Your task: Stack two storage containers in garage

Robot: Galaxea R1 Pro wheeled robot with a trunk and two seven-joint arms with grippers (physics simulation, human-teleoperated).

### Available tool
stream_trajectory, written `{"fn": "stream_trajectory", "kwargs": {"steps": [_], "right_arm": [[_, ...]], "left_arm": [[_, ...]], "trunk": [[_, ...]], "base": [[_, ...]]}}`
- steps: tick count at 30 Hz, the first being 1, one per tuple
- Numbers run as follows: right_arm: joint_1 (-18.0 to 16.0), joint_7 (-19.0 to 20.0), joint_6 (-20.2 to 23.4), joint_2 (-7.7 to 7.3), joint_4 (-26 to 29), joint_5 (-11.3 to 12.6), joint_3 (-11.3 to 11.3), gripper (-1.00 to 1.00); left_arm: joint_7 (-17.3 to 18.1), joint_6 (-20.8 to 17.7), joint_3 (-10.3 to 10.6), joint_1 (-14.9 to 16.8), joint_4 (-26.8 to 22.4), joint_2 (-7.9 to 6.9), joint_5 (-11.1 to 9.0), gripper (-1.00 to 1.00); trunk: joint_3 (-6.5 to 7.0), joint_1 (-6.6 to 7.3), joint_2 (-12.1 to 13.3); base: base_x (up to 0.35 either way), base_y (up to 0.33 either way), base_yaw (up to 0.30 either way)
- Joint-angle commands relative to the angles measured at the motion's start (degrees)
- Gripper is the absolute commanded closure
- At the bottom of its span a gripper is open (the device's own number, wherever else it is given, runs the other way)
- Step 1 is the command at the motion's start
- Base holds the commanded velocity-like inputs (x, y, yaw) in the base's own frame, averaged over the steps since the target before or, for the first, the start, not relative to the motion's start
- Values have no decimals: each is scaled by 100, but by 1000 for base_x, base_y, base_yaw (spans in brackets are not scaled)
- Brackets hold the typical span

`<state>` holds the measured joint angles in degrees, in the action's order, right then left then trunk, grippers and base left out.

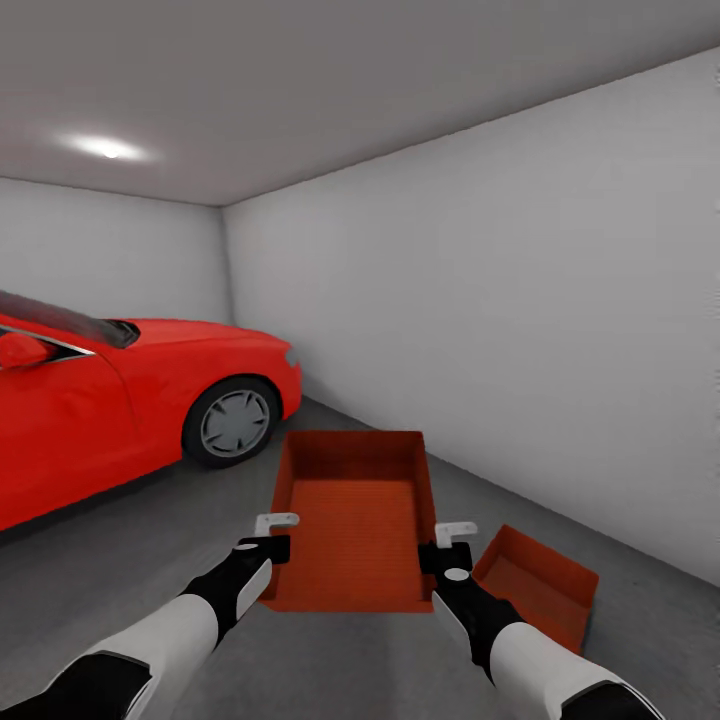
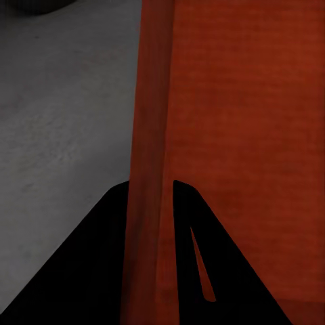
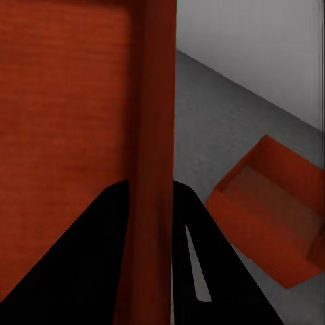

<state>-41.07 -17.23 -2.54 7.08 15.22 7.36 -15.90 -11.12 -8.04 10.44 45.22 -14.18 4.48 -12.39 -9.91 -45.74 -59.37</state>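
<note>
I am in the garage. A red-orange open-top storage container [image 1: 355,515] hangs in the air in front of me, held by both arms. My left gripper [image 1: 268,548] is shut on its left wall [image 2: 152,135], and my right gripper [image 1: 440,555] is shut on its right wall [image 3: 157,135]. The other storage container [image 1: 540,585] rests on the dark grey floor [image 1: 150,570] to the lower right, beside my right arm; the same container [image 3: 271,213] shows in the right wrist view, turned at an angle.
A red car [image 1: 120,400] stands at the left, its front wheel [image 1: 232,422] close to the held container. A light grey wall [image 1: 520,330] runs along the right. Bare floor lies between the car and the wall.
</note>
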Motion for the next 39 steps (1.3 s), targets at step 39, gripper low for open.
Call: {"fn": "stream_trajectory", "kwargs": {"steps": [39], "right_arm": [[-7, -157, -27, -14, -142, 99, 78, 100]], "left_arm": [[-82, 260, -130, 4, -35, -114, 105, 100]], "trunk": [[-7, -4, -5]], "base": [[105, 54, -285]]}}
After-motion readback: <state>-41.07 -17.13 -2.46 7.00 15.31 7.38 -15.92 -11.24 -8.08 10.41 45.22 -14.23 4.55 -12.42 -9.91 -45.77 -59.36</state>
